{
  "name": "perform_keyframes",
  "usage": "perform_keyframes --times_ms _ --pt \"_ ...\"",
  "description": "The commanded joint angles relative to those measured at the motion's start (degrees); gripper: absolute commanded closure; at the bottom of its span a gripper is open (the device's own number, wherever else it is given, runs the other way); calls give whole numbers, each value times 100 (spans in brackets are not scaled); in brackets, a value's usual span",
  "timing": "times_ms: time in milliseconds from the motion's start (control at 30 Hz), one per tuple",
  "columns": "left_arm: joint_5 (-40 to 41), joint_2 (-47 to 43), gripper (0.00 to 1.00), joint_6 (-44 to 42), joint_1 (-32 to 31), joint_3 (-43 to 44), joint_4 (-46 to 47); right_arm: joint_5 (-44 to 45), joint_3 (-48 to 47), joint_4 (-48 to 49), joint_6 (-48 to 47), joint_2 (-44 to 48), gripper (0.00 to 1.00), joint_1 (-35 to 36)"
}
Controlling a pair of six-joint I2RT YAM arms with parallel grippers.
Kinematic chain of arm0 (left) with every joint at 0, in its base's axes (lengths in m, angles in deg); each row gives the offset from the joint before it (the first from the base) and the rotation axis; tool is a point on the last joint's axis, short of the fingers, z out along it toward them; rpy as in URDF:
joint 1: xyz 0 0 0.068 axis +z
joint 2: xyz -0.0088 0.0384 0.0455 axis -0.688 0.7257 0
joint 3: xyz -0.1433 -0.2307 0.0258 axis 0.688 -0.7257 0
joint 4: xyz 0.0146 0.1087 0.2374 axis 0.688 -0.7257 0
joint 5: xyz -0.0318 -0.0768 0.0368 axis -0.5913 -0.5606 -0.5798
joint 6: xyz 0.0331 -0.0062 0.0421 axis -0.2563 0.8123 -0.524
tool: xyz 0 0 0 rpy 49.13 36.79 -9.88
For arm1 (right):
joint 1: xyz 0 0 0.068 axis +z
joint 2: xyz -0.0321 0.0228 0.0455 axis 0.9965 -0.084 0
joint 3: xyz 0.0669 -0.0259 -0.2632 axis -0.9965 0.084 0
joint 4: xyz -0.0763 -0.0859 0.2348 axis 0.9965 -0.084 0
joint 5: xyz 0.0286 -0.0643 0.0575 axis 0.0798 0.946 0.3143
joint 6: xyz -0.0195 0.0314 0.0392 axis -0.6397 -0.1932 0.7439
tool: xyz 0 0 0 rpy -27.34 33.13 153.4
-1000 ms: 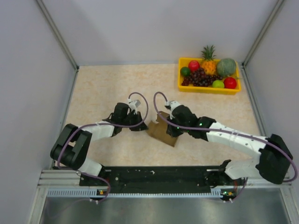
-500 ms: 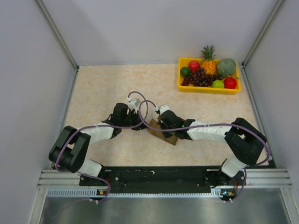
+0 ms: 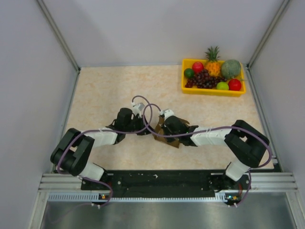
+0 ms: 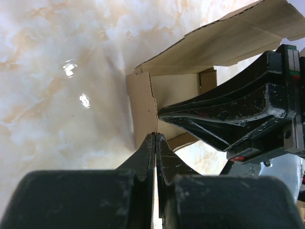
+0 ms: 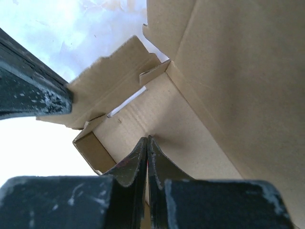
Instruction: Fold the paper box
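The paper box point(image 3: 172, 141) is brown cardboard, partly formed, lying on the marbled table between my two grippers. In the left wrist view its flaps point(image 4: 140, 107) stand up with a long panel open above. My left gripper point(image 4: 156, 134) is shut, its tips meeting at the serrated edge of a side flap; no cardboard shows between them. My right gripper point(image 5: 147, 138) is shut and empty, its tips down at the bottom panel of the box point(image 5: 228, 71). From above, the left gripper point(image 3: 147, 130) is at the box's left side and the right gripper point(image 3: 164, 129) is over it.
A yellow fruit tray point(image 3: 212, 91) with a pineapple, grapes and other fruit stands at the back right. Grey walls close in the table on three sides. The right arm's elbow point(image 3: 245, 143) is folded up near the front right.
My left gripper has closed fully at the box's left flap. The right arm has folded its elbow inward and pushed its shut gripper down and left into the box.
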Motion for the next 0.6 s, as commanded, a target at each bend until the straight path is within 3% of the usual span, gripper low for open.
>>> perform_keyframes --times_ms 0,100,167,300,467,567 --pt "-301 170 100 357 -318 113 875 -71 217 267 155 -150 100 64" --pt "-336 346 93 585 -450 88 1086 -80 235 267 182 -158 100 64" --pt "-336 417 80 700 -468 35 1262 -89 270 258 156 -115 100 73" --pt "-318 373 63 683 -468 -53 1333 -106 314 276 138 17 100 73" --pt "-442 373 59 762 -468 -44 1438 -115 314 293 173 44 100 64" --pt "-231 399 63 665 -460 -18 1228 -98 349 311 191 44 100 73"
